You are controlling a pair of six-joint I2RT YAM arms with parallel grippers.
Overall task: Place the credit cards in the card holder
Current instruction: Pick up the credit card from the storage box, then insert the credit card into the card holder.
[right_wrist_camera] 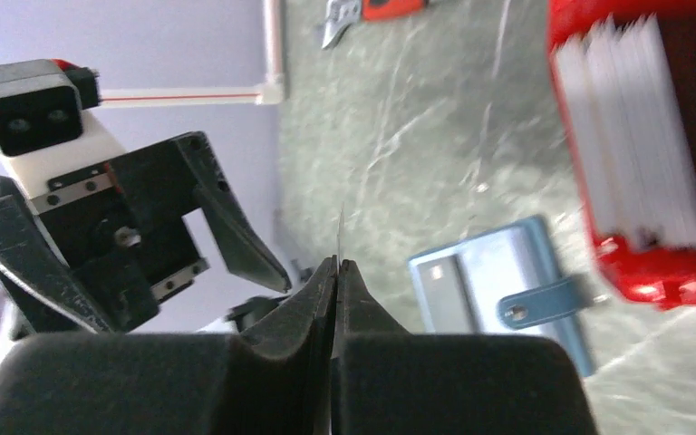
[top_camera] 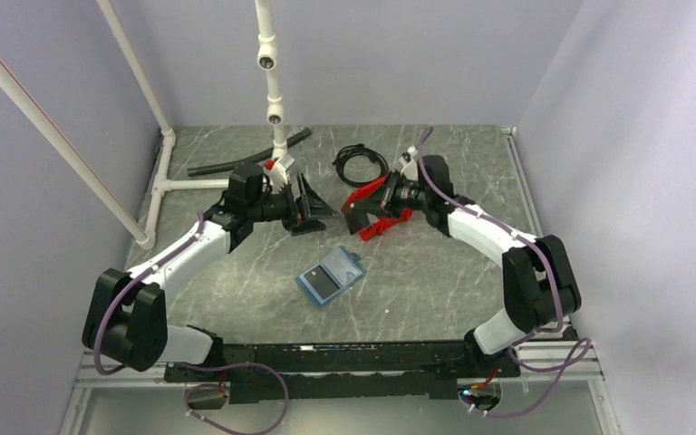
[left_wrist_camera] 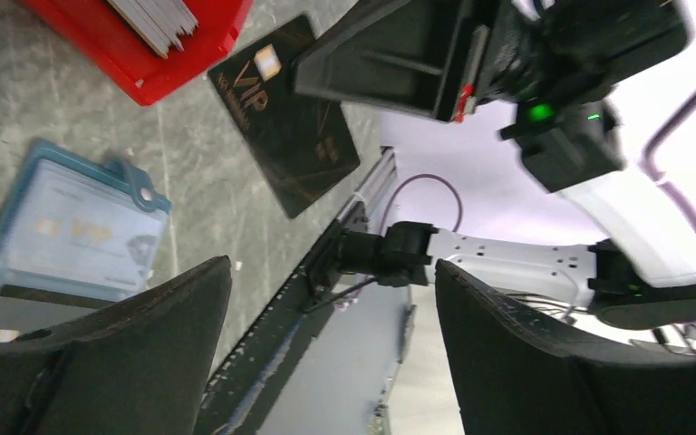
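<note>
The blue card holder (top_camera: 330, 275) lies flat on the table between the arms, with a light card showing through its window; it also shows in the left wrist view (left_wrist_camera: 63, 240) and the right wrist view (right_wrist_camera: 498, 290). My right gripper (top_camera: 355, 220) is shut on a black card with gold "VIP" lettering (left_wrist_camera: 281, 118) and holds it above the table; the right wrist view shows this card only as a thin edge (right_wrist_camera: 340, 231) between the closed fingers (right_wrist_camera: 337, 263). My left gripper (top_camera: 313, 207) is open and empty, facing the right gripper at close range (left_wrist_camera: 331, 267).
A red bin (left_wrist_camera: 145, 45) with a stack of light cards stands under the right gripper, also in the right wrist view (right_wrist_camera: 643, 136). A coiled black cable (top_camera: 360, 163), a black hose (top_camera: 245, 159) and white pipe framing (top_camera: 276, 91) are at the back.
</note>
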